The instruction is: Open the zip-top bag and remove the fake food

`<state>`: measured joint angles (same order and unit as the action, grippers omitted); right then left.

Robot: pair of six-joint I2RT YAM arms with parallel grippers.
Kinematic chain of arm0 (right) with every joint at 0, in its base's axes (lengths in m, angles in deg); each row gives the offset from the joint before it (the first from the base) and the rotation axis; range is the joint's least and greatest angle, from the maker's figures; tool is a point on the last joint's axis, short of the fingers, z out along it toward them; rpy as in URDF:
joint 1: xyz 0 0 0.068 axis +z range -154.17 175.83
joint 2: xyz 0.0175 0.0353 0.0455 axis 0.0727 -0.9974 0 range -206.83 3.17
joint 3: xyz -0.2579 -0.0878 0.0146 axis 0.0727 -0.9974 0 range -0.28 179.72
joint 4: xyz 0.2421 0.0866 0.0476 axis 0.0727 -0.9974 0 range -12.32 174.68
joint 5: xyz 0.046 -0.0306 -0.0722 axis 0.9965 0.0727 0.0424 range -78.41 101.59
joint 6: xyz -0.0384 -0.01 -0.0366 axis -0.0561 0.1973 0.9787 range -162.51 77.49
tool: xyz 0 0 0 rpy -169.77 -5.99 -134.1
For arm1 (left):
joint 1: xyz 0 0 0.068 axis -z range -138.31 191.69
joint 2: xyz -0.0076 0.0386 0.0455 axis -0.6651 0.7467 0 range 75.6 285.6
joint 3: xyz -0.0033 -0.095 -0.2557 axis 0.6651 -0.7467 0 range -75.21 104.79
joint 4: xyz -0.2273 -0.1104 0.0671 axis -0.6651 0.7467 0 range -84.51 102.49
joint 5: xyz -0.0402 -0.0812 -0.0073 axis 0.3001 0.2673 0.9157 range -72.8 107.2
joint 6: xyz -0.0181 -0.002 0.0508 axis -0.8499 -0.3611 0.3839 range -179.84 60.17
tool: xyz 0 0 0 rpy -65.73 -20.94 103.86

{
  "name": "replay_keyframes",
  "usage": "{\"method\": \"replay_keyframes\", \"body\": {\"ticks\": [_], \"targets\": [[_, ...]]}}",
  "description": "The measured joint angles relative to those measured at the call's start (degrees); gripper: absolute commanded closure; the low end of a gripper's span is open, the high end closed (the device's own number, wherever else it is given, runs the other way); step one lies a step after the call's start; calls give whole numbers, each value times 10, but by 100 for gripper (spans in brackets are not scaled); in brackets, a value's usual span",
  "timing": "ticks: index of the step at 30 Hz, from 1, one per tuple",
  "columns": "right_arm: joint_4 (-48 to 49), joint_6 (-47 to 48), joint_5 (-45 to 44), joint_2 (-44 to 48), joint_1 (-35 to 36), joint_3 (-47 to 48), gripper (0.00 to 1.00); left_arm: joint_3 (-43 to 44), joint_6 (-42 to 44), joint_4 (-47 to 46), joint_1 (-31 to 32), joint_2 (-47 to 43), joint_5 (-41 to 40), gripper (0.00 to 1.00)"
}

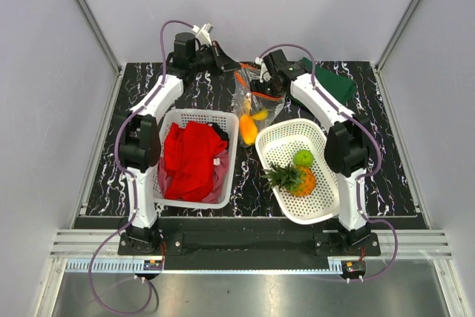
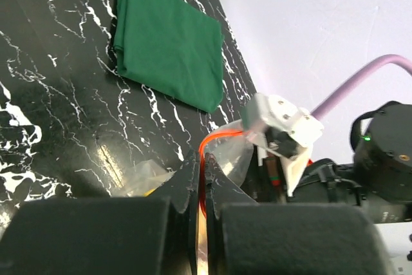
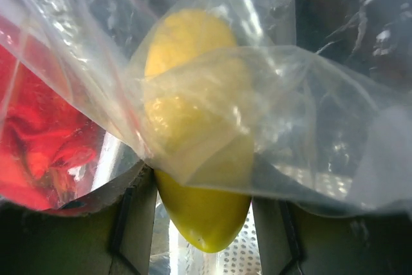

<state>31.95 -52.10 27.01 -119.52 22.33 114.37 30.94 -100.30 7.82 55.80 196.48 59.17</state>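
The left claw (image 2: 201,188) is pinched shut on the bag's (image 1: 247,98) red-orange zip strip (image 2: 215,138), probably to hold the mouth up over the far middle of the desk (image 1: 386,168). The right claw (image 3: 203,227) clamps the smooth, oblong yellow piece (image 3: 187,88), most of it veiled by thin, crinkly film. A spiky pineapple (image 1: 295,179) and a round green fruit (image 1: 303,157) lie in the perforated right basket (image 1: 286,133).
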Motion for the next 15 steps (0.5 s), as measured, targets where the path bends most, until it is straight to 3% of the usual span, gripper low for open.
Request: {"method": "replay_keyframes", "body": {"ticks": [5, 10, 14, 15], "targets": [[2, -4, -13, 7, -3, 6, 85, -4, -16, -43, 0, 0, 23, 100], [-30, -30, -2, -62, -8, 125, 77, -88, -47, -135, 6, -25, 26, 100], [-35, -47, 23, -117, -15, 187, 76, -135, -68, -176, 19, -31, 23, 100], [-38, -49, 27, -124, -16, 188, 71, -142, -72, -181, 22, -31, 23, 100]]}}
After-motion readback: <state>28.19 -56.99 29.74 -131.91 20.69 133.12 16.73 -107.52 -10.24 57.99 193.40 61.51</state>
